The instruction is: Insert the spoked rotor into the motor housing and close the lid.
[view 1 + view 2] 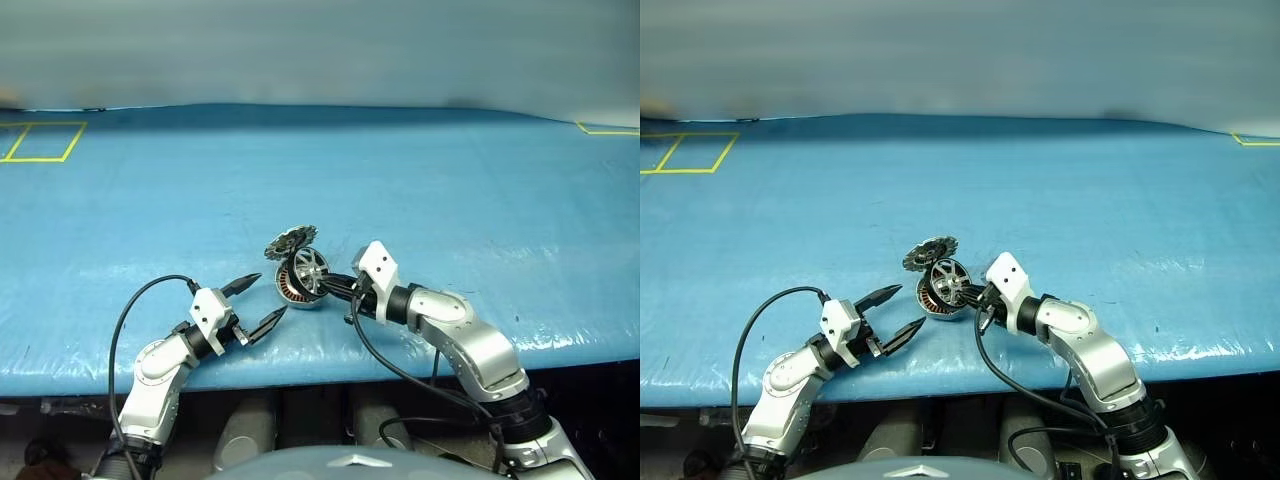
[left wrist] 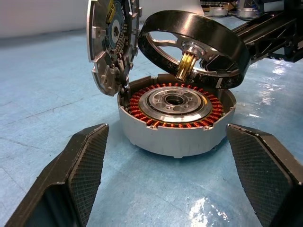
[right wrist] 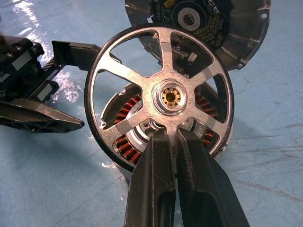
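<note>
The motor housing (image 2: pixel 176 124) is a short silver cylinder with copper windings, standing on the blue table near its front edge. Its toothed lid (image 2: pixel 110 46) stands upright, open, joined to the housing's rim. The spoked rotor (image 3: pixel 160 90), black-rimmed with silver spokes, hangs tilted just above the housing's open top, its brass shaft (image 2: pixel 186 65) angled down toward the centre. My right gripper (image 3: pixel 176 138) is shut on the rotor's rim and a spoke. My left gripper (image 1: pixel 270 294) stands open, level, a little short of the housing on its left, with nothing between its fingers (image 2: pixel 81 166).
The blue cover (image 1: pixel 450 190) stretches wide behind and to both sides of the housing. Yellow tape marks lie at the far left (image 1: pixel 40 141) and far right (image 1: pixel 608 129). The table's front edge (image 1: pixel 320 368) runs just under both arms.
</note>
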`<state>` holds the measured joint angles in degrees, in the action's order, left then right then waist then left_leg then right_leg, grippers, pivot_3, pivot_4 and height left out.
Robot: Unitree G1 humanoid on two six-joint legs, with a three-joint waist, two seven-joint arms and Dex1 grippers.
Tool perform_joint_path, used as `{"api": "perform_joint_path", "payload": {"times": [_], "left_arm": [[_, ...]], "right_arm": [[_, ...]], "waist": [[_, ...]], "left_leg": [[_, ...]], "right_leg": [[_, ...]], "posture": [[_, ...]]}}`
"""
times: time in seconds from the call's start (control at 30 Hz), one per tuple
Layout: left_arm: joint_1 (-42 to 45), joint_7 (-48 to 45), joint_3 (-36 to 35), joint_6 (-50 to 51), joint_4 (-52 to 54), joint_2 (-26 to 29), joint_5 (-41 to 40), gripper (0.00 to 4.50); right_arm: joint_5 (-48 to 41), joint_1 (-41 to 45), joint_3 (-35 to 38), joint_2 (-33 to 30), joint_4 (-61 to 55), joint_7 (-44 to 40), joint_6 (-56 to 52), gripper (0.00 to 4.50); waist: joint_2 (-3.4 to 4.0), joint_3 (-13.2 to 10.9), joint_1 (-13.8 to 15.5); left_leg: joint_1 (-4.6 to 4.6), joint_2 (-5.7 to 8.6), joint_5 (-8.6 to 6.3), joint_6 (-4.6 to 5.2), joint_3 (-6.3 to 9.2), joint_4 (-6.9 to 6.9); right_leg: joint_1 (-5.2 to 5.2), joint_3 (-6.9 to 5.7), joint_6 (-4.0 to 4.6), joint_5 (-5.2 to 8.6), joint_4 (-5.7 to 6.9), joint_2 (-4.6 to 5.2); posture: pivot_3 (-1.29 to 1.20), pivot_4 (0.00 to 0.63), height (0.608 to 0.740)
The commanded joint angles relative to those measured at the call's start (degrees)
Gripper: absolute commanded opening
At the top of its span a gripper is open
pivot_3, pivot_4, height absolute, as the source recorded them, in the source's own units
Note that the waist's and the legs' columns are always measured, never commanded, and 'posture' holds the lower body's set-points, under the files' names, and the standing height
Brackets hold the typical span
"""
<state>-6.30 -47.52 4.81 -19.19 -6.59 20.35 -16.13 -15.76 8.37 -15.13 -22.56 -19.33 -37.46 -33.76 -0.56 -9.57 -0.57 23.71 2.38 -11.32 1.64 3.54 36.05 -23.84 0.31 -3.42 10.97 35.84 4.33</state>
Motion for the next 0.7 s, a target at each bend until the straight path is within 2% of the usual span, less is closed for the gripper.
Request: {"api": "perform_joint_path", "payload": {"times": [0.03,0.67,0.7], "left_arm": [[0.29,0.34,-0.72,-1.11,2.21,0.16,0.15,4.25],[-0.56,1.45,-0.90,-1.70,2.32,0.38,0.45,4.25],[-0.60,1.50,-0.88,-1.75,2.32,0.37,0.47,4.25]], "right_arm": [[0.80,1.22,-0.42,0.09,-0.07,-0.10,1.65,0.02],[5.78,2.67,-3.70,-1.76,0.87,-1.49,3.42,0.02],[5.87,2.69,-3.72,-1.80,0.87,-1.58,3.45,0.58]], "waist": [[0.00,0.00,-0.05],[-0.02,0.01,-0.02],[-0.02,0.01,-0.02]], "left_leg": [[-0.01,0.00,0.00,0.00,0.00,0.00],[-0.03,0.00,0.00,0.00,0.01,0.00],[-0.03,0.00,0.00,0.00,0.01,0.00]], "right_leg": [[0.00,0.00,0.00,0.00,0.00,-0.01],[0.03,-0.02,0.00,0.00,0.00,-0.01],[0.03,-0.03,0.00,0.00,0.00,-0.02]], "posture": [[0.00,0.150,0.740],[0.00,0.150,0.740],[0.00,0.150,0.740]]}}
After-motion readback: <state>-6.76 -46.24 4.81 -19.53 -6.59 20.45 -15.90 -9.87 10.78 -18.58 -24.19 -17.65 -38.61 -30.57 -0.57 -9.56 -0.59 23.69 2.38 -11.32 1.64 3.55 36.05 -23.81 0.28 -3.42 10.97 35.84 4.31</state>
